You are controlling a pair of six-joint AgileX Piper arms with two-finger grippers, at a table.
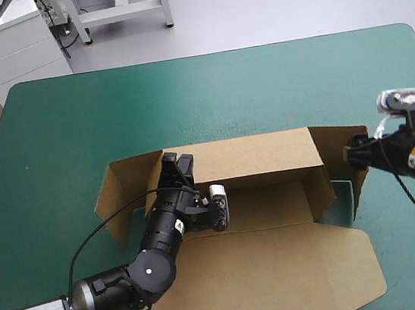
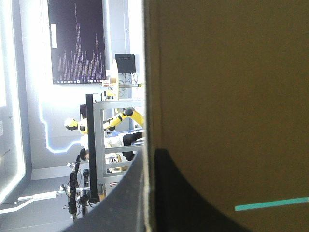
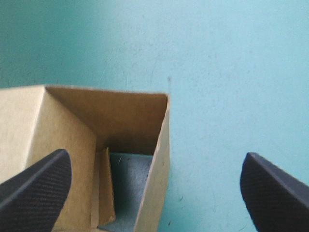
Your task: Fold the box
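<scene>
**Left gripper clamped on the rear wall, right gripper spread over the right wall**

The box [image 1: 275,203] lies half raised on the cover [image 1: 207,94], around the middle of the table and toward its near edge. Its rear wall [image 1: 261,155] stands upright, and the lid [image 1: 283,267] lies flat on the near side, reaching close to the near edge. A left flap [image 1: 121,193] angles outward at one end. At the other end the right wall [image 1: 329,150] stands raised.

The left gripper [image 1: 177,163] sits at the left end of the rear wall. In its own view its fingers [image 2: 193,208] meet in one arch, closed on the board's edge. Brown board fills the right half of the view, and a thin strip of cover [image 2: 270,204] shows across it.

The right gripper [image 1: 354,155] is at the right wall. In its own view its fingers [image 3: 38,188] stand wide apart. The wall's upright edge [image 3: 161,159] lies between them, with one finger over the box's inside and the other over bare cover. Whether either finger touches the board cannot be told
</scene>
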